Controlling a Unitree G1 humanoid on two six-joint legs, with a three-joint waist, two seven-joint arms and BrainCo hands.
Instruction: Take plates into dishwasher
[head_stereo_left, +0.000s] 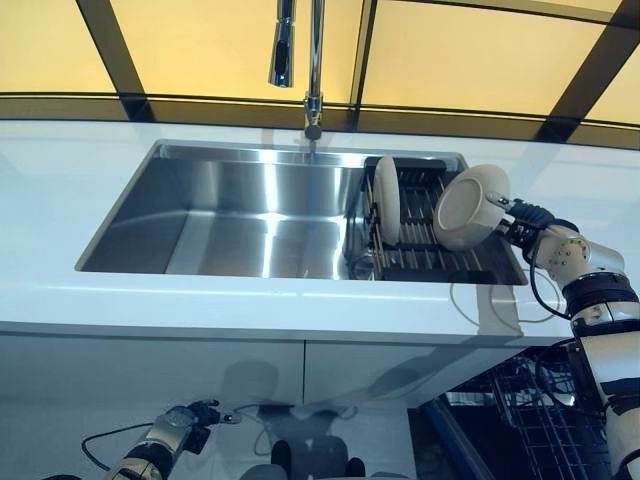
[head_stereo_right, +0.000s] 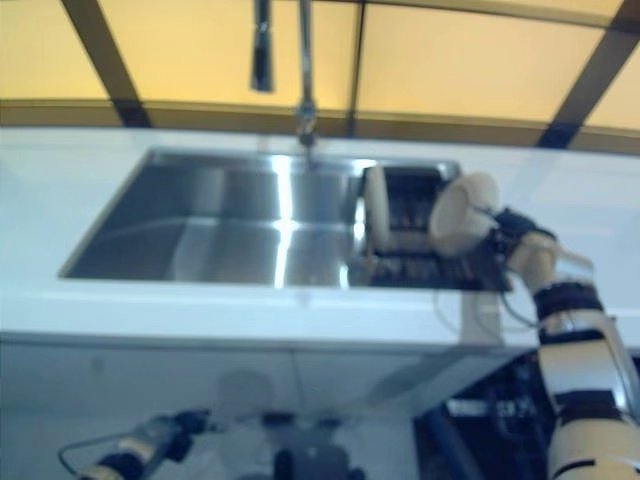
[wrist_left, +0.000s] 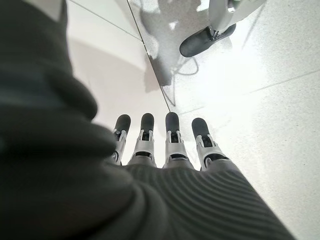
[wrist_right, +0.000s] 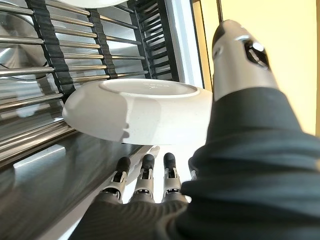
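Note:
A cream plate (head_stereo_left: 470, 207) hangs tilted over the right end of the dark dish rack (head_stereo_left: 430, 258) in the sink. My right hand (head_stereo_left: 520, 225) is open at it: in the right wrist view the plate (wrist_right: 135, 115) sits between the fingers (wrist_right: 145, 182) below and the thumb (wrist_right: 240, 55) above. A second cream plate (head_stereo_left: 387, 200) stands on edge in the rack, left of the tilted one. My left hand (head_stereo_left: 190, 418) is low in front of the cabinet, fingers (wrist_left: 170, 145) straight and holding nothing.
The steel sink (head_stereo_left: 240, 220) is set in a white counter (head_stereo_left: 60, 190), with a tall faucet (head_stereo_left: 283, 45) behind it. The wire basket of the open dishwasher (head_stereo_left: 540, 420) shows below the counter at the lower right.

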